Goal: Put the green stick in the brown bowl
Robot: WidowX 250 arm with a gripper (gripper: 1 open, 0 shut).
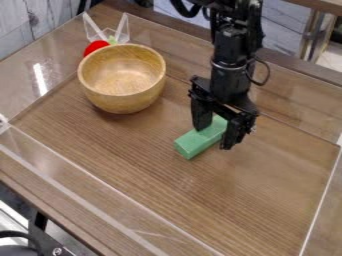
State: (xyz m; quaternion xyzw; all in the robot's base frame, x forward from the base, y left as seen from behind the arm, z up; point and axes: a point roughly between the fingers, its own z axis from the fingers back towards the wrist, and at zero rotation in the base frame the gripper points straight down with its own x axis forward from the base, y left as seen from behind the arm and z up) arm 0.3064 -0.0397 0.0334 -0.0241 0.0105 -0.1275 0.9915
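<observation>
The brown bowl [122, 79] sits empty at the left of the tabletop [120, 170]. To its right the green stick [198, 141] lies flat, its far end between the spread, empty fingers [242, 133] of the gripper [222, 127]. The grasp is at hand; next, closing squarely, then lifting toward the bowl.

The arm [234, 40] reaches straight down; its gripper [219, 127] jaws spread wide.
</observation>
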